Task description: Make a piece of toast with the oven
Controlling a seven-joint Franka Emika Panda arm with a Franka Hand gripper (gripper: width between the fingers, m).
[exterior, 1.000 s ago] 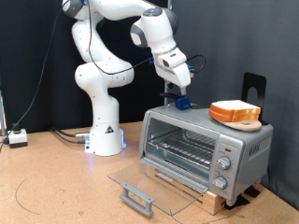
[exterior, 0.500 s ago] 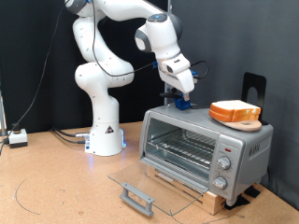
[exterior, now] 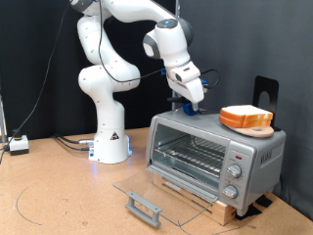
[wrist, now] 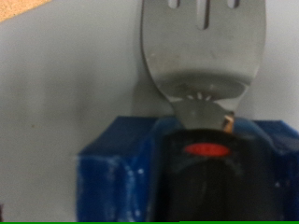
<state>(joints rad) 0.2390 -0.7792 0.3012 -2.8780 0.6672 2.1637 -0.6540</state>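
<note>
The silver-grey oven point(exterior: 210, 152) stands at the exterior view's right with its glass door point(exterior: 161, 191) folded down flat and its wire rack bare. Two near-identical bread slices point(exterior: 246, 117) lie stacked on the oven's roof; I cannot tell which is the piece of toast. My gripper point(exterior: 192, 106) hangs just above the roof's left end, left of the bread. It is open above a blue block point(wrist: 112, 168) that carries a metal spatula point(wrist: 203, 51). In the wrist view the spatula blade lies over the grey roof point(wrist: 65, 84). An orange-tan edge point(wrist: 23, 7) shows in one corner.
The door's grey bar handle point(exterior: 144, 208) juts out over the table. The oven sits on a wooden board point(exterior: 210, 204). A black stand point(exterior: 264, 93) rises behind the bread. The robot's base point(exterior: 110, 142) and a small white box point(exterior: 18, 145) stand at the left.
The gripper has shifted slightly down, toward the blue block. The oven, door and bread have not moved.
</note>
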